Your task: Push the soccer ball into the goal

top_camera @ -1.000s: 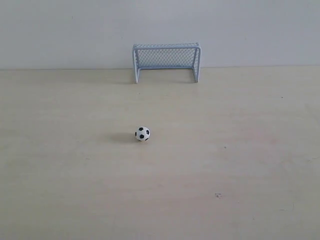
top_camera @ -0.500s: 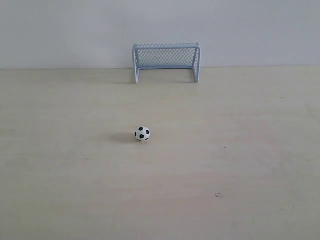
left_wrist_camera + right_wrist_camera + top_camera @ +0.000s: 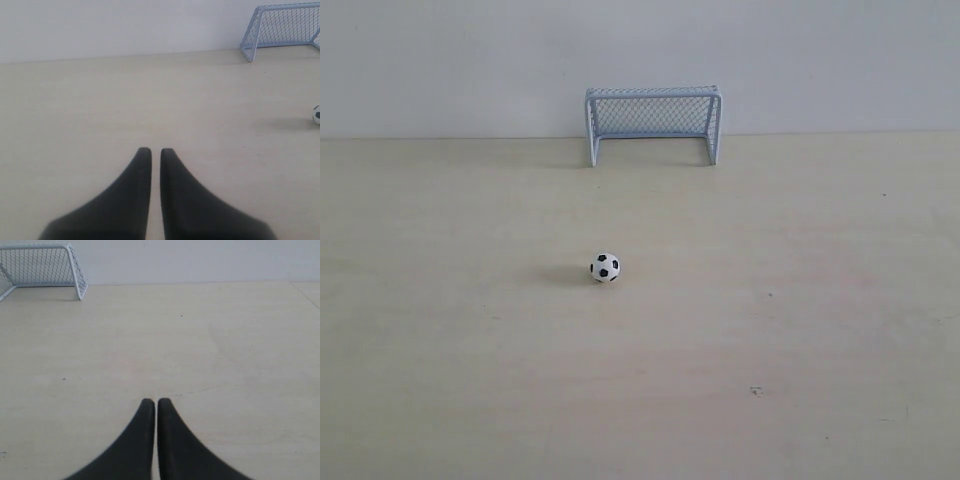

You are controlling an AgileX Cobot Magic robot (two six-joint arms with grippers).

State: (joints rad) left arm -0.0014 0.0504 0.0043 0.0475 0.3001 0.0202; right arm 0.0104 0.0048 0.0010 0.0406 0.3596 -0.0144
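Observation:
The small black-and-white soccer ball (image 3: 605,267) rests on the pale wooden table near the middle of the exterior view. The goal (image 3: 653,123), pale blue frame with mesh netting, stands at the table's far edge against the wall, its mouth facing the ball. Neither arm shows in the exterior view. In the left wrist view my left gripper (image 3: 156,151) is shut and empty, with the ball (image 3: 316,114) at the frame's edge and the goal (image 3: 282,27) beyond. My right gripper (image 3: 156,402) is shut and empty; the goal (image 3: 42,267) shows, the ball does not.
A plain white wall (image 3: 640,60) runs behind the table's far edge. The table (image 3: 770,330) bears a few small dark specks and nothing else around the ball.

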